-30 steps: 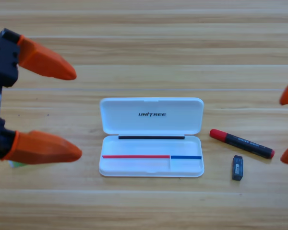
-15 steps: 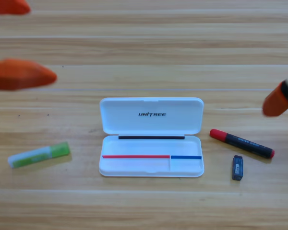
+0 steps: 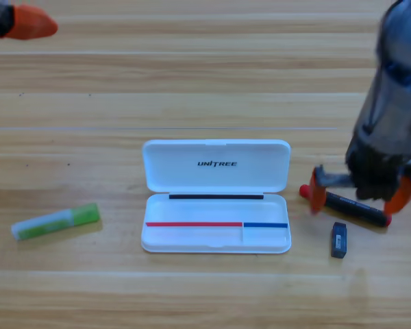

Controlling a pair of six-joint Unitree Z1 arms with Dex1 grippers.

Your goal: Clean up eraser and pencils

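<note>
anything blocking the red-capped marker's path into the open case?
Nothing visible. The right gripper is down over the red-capped marker, one orange jaw at each end. Bare table lies between the marker and the open white case to its left. The eraser sits below, off that line.

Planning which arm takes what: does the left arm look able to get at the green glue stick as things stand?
Probably yes. The green glue stick lies alone on the table's left, nothing beside or over it, and the left gripper waits at the top-left corner, same side. The right gripper is busy over the red-capped marker.
</note>
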